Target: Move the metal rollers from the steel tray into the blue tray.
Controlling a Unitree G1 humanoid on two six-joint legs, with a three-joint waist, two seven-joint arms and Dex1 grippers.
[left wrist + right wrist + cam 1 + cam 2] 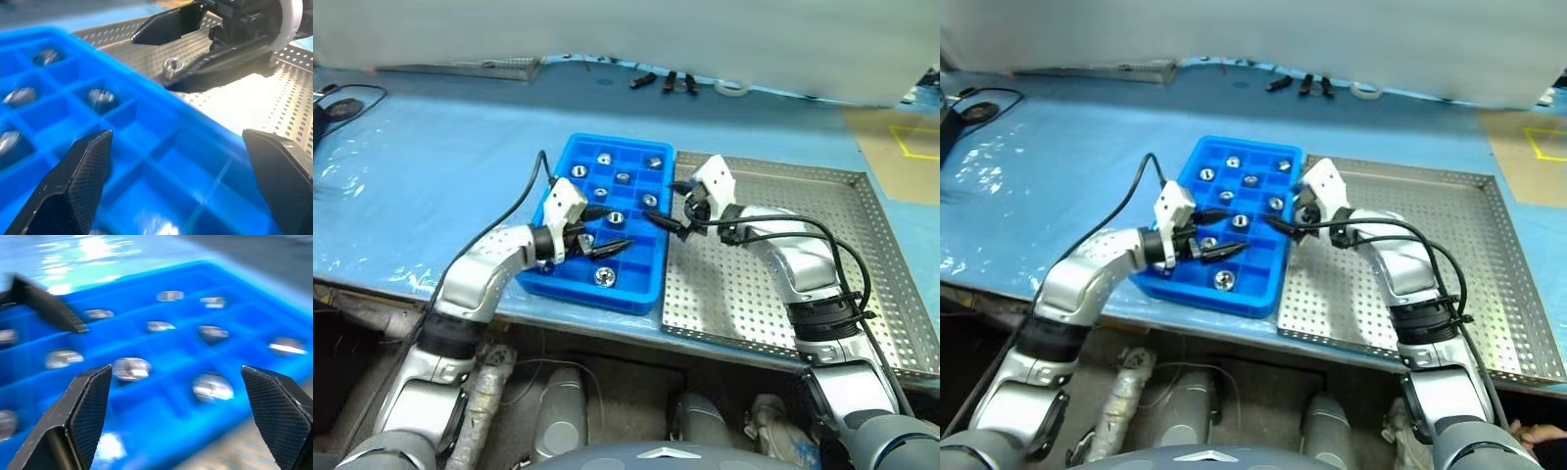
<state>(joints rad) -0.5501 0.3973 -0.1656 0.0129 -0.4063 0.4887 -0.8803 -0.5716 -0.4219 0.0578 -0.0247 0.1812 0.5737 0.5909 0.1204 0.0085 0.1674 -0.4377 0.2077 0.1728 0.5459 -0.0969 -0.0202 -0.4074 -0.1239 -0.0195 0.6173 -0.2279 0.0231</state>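
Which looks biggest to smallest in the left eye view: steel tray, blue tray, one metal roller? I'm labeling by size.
1. Steel tray, largest.
2. Blue tray, clearly narrower.
3. A metal roller in the blue tray, by far smallest.

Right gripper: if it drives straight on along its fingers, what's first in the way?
Most likely the blue tray: the open right gripper points at its near wall and the rollers inside. Depth is unclear; it could clear the rim.
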